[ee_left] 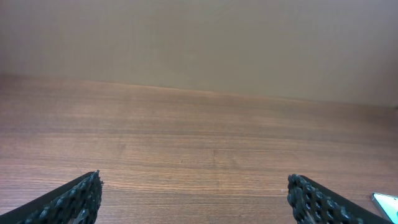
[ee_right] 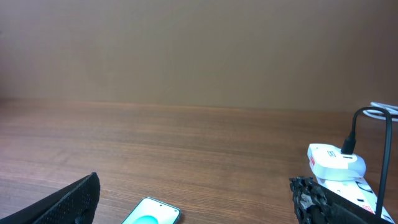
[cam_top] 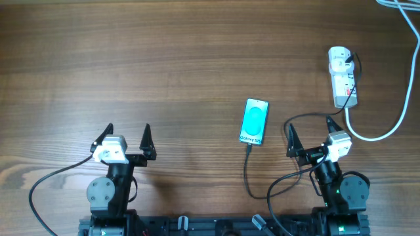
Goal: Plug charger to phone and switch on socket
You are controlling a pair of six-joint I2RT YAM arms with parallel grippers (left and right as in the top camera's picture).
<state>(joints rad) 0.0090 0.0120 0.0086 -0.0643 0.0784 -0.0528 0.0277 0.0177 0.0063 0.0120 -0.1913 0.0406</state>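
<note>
The phone (cam_top: 254, 121) lies flat near the table's middle right, its screen showing a teal oval. Its top corner shows in the right wrist view (ee_right: 151, 213). The thin black charger cable (cam_top: 248, 172) runs from the phone's near short end, loops toward the right arm and goes up to the white socket (cam_top: 342, 77) at the far right, where its white adapter (cam_top: 348, 60) sits plugged in. The socket also shows in the right wrist view (ee_right: 336, 163). My left gripper (cam_top: 126, 135) is open and empty at the front left. My right gripper (cam_top: 310, 132) is open and empty, right of the phone.
A thick white lead (cam_top: 400, 111) curves from the socket along the right edge to the far right corner. The wooden table (cam_top: 164, 65) stretches bare toward the far wall. A sliver of the phone shows at the left wrist view's lower right corner (ee_left: 387, 200).
</note>
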